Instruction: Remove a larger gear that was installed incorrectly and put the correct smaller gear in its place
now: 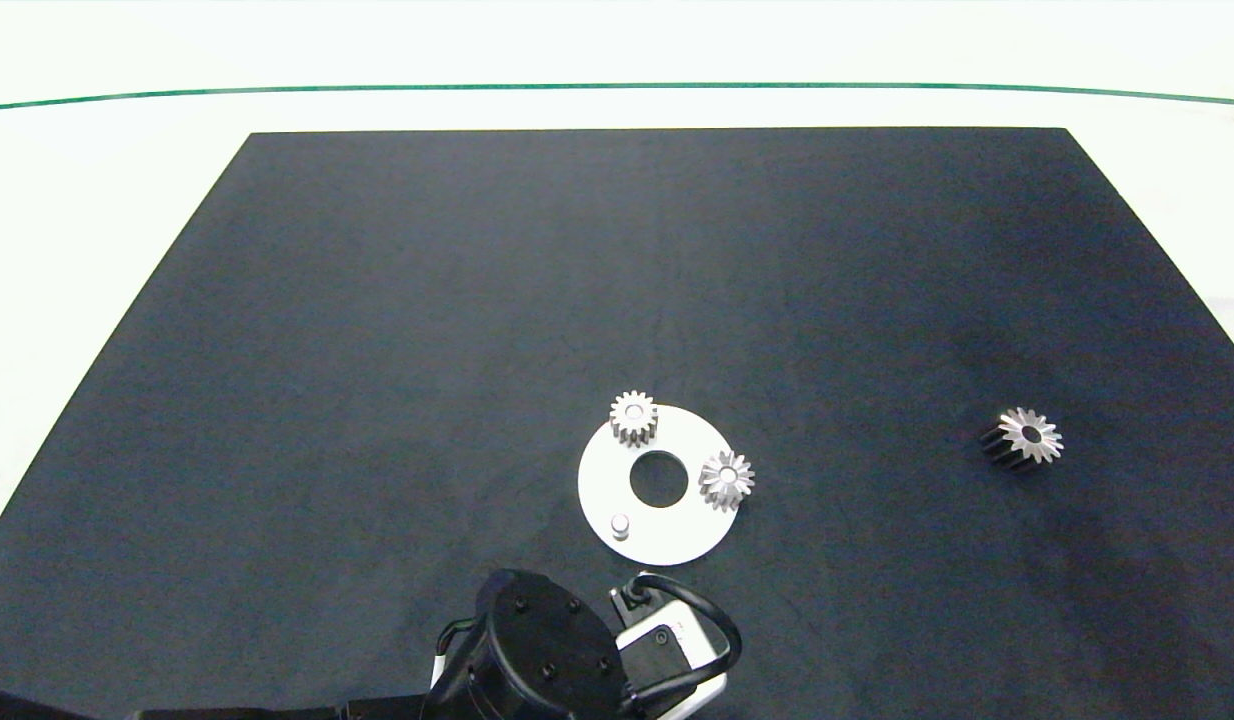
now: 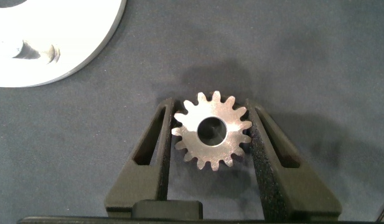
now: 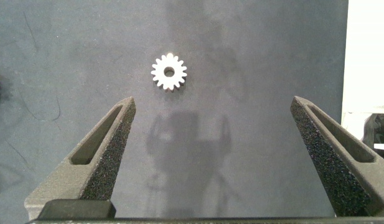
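Observation:
The smaller gear point(image 2: 211, 131), thin and flat with short blunt teeth and a wide centre hole, sits between the fingers of my left gripper point(image 2: 210, 104), which is shut on it just above the dark mat. In the head view the left arm point(image 1: 542, 650) hides this gear, close in front of the white round plate point(image 1: 602, 480). The larger gear point(image 1: 1022, 438) stands flat on the mat far to the right, apart from the plate. It also shows as the larger gear point(image 3: 169, 71), beyond my open, empty right gripper point(image 3: 213, 102).
The plate carries a blunt-toothed gear point(image 1: 633, 416) at its far edge, a star-toothed gear point(image 1: 727, 479) at its right edge and a bare peg point(image 1: 620, 524) near its front. That peg point(image 2: 39, 51) lies close to the left gripper. White table surrounds the mat point(image 1: 377, 350).

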